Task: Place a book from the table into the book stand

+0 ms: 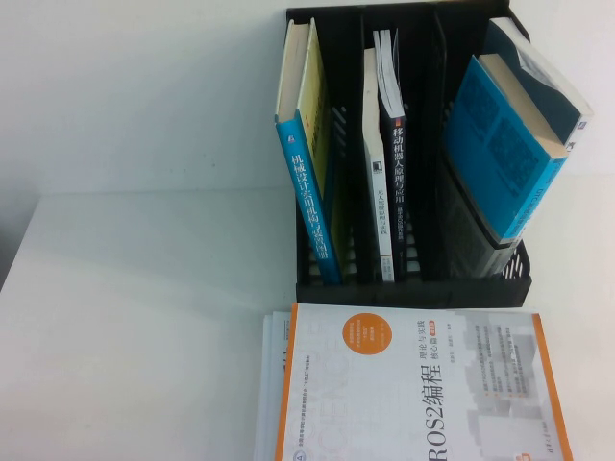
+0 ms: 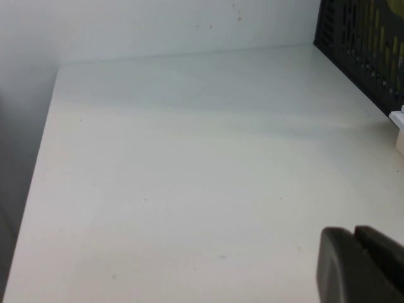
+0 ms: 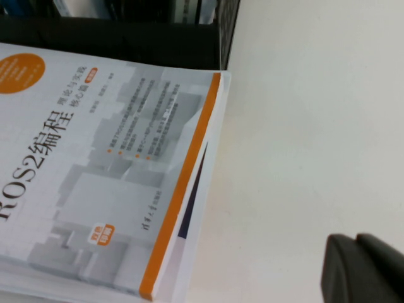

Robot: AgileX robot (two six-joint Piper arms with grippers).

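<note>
The black slatted book stand (image 1: 413,259) stands at the back of the white table (image 1: 144,317). A thick blue book (image 1: 504,144) leans tilted in its right slot, pages up; its cover print shows. My left gripper (image 2: 355,232) is shut and empty, low over bare table to the left of the stand (image 2: 360,44). My right gripper (image 3: 355,240) is shut and empty, over bare table to the right of the white-and-orange ROS2 book (image 3: 95,170). Neither gripper shows in the high view.
The ROS2 book (image 1: 413,384) lies on a small stack at the table's front, just before the stand. A thick blue-spined book (image 1: 307,192) leans in the left slot. A white book (image 1: 373,163) and a dark book (image 1: 396,182) stand in the middle slot.
</note>
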